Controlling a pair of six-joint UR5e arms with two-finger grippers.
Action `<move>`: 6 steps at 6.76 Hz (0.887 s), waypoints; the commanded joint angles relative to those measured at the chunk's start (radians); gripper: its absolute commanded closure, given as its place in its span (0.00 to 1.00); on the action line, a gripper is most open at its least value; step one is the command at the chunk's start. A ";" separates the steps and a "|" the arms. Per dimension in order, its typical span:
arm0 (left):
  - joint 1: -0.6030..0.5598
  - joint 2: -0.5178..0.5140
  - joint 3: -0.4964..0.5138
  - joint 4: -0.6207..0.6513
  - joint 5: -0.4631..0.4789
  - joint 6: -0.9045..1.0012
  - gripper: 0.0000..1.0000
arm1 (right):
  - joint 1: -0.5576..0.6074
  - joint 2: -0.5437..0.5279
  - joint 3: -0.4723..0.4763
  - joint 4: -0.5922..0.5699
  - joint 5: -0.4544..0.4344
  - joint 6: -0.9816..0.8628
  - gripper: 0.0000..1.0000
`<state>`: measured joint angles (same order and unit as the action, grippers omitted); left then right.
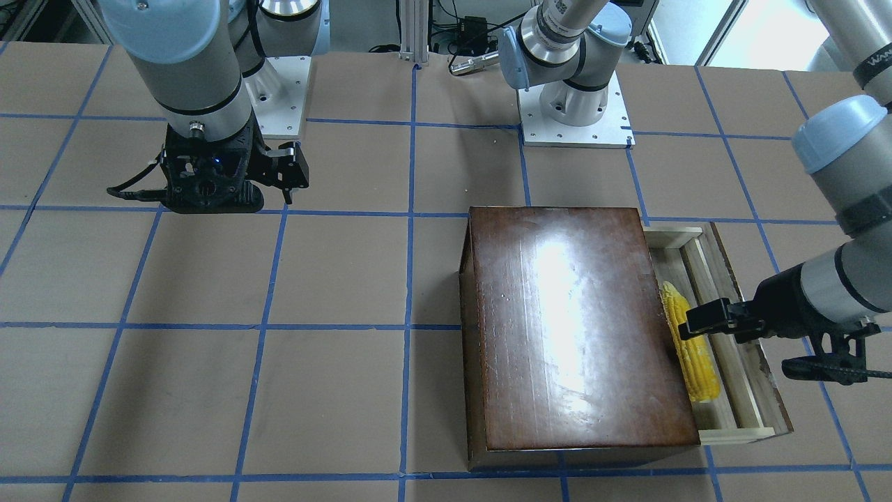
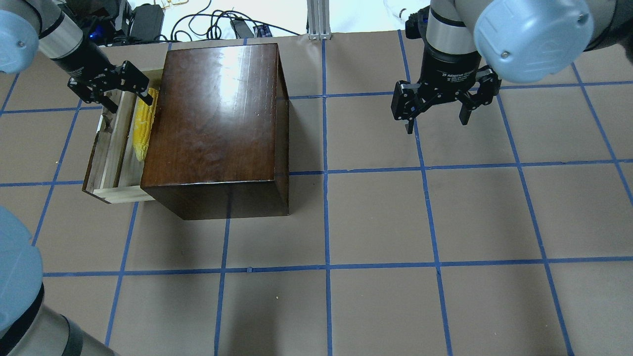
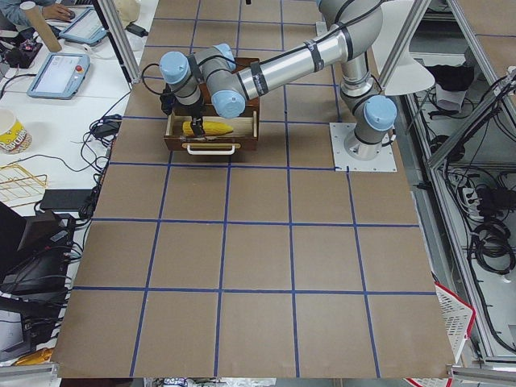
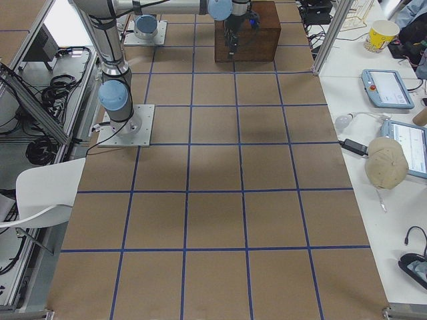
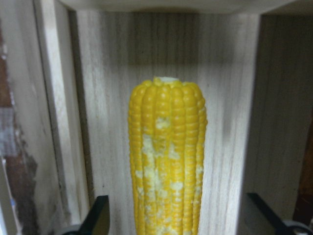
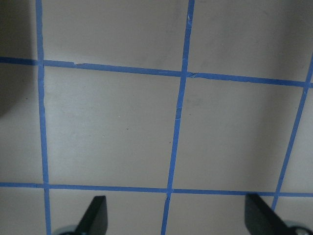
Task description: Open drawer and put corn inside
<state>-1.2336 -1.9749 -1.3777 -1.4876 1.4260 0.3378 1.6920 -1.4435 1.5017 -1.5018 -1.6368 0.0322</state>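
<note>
The dark-brown box (image 2: 217, 113) stands on the table with its drawer (image 2: 111, 148) pulled out to the side. The yellow corn (image 2: 142, 128) lies lengthwise in the pale wooden tray, close against the box. My left gripper (image 2: 129, 103) is open and reaches down over the corn. In the left wrist view the corn (image 5: 166, 161) lies between the two spread fingertips (image 5: 100, 218), with a gap on each side. My right gripper (image 2: 436, 121) is open and empty, and hangs over bare table far from the box.
The brown table (image 2: 376, 222) is marked with a grid of blue tape. The drawer's chipped dark front panel (image 1: 763, 376) faces the left arm. Cables and an aluminium post (image 2: 316, 20) stand beyond the far table edge. The arm bases (image 1: 575, 111) are mounted at the robot's side.
</note>
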 commanded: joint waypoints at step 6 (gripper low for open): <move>-0.202 0.172 0.043 -0.129 0.092 -0.250 0.00 | 0.000 0.000 0.000 0.000 0.000 0.000 0.00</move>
<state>-1.3826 -1.8292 -1.3154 -1.6140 1.5006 0.1522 1.6920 -1.4435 1.5018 -1.5017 -1.6375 0.0315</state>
